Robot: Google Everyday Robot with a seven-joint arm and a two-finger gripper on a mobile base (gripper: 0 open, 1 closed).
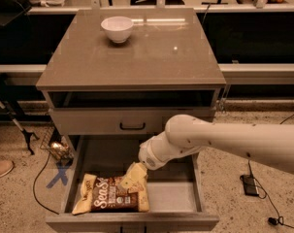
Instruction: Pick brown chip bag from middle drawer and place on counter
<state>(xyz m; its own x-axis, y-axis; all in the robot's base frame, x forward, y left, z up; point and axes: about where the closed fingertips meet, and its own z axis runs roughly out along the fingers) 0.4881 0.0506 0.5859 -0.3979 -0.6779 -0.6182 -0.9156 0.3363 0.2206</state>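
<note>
The brown chip bag (107, 197) lies flat on the floor of the open middle drawer (173, 193), toward its front left, with the white "Sea Salt" lettering facing up. My gripper (131, 176) reaches down into the drawer from the right on a white arm and sits right over the bag's right end, touching or almost touching it. The counter (151, 57) is the glossy grey-brown top of the cabinet above.
A white bowl (117, 28) stands at the back left of the counter. A shallower drawer front with a black handle (132, 126) is above the open drawer. Cables and a black box (250, 184) lie on the floor at the right; a shoe (0, 169) is at the far left.
</note>
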